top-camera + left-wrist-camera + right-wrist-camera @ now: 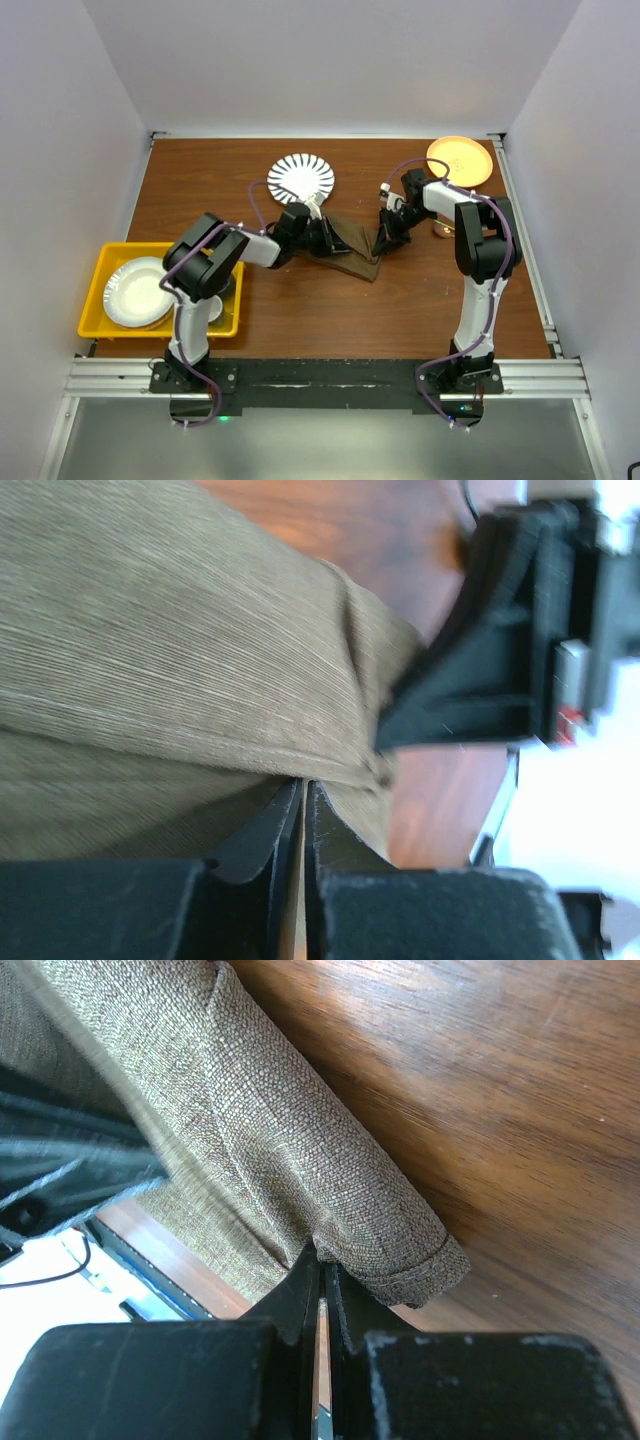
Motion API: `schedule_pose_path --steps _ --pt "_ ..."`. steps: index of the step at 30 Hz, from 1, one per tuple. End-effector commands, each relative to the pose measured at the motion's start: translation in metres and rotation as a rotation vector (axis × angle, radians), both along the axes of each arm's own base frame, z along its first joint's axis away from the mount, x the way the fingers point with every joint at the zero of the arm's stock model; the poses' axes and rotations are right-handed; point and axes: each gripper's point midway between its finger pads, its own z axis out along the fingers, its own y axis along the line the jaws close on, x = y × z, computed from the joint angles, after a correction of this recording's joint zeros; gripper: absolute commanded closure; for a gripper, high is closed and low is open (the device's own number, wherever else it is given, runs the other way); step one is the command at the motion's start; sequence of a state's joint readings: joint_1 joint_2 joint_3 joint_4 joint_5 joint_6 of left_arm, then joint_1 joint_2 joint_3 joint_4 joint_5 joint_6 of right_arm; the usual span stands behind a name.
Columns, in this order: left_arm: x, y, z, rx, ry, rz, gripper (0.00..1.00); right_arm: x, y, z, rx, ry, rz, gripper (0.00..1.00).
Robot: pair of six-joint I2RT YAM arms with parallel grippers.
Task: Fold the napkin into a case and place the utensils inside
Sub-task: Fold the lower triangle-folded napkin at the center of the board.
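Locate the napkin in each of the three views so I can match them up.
Top external: napkin mid-table, just below and right of the striped plate.
Left wrist: napkin fills the left and centre, hem running to bottom centre.
Right wrist: napkin is a folded band from upper left to bottom centre.
Shared landmark: the brown wooden table beside the cloth.

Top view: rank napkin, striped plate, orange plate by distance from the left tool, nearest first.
From the left tool:
1. napkin: at the tool's tips, mid-table, touching.
2. striped plate: just behind the tool, toward the back wall.
3. orange plate: far back-right corner, clearly farthest.
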State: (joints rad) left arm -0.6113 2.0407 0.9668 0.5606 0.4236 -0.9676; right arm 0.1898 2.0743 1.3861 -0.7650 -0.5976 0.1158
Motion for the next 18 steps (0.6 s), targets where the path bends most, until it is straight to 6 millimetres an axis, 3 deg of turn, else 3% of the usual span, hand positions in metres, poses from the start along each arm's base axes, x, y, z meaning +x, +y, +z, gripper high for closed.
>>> schedule_pose_path --steps 1,7,10,11,18 --pt "-0.006 -0.01 0.084 -0.096 -0.195 -0.115 0.87 0.003 -0.017 -0.028 -0.111 -0.028 0.029 1.0" --pt "-0.003 -0.012 0.114 -0.105 -0.254 -0.141 0.84 0.03 -0.037 -0.025 -0.207 -0.134 0.134 1.0" --pt "0.008 -0.02 0.107 -0.108 -0.248 -0.146 0.84 0.041 -0.044 -0.024 -0.235 -0.168 0.196 1.0" --pt "0.011 -0.024 0.095 -0.105 -0.228 -0.15 0.84 0.04 -0.046 -0.024 -0.239 -0.171 0.223 1.0" --pt "0.033 -0.045 0.08 -0.177 -0.193 -0.113 0.87 0.054 -0.047 -0.019 -0.236 -0.219 0.269 0.99"
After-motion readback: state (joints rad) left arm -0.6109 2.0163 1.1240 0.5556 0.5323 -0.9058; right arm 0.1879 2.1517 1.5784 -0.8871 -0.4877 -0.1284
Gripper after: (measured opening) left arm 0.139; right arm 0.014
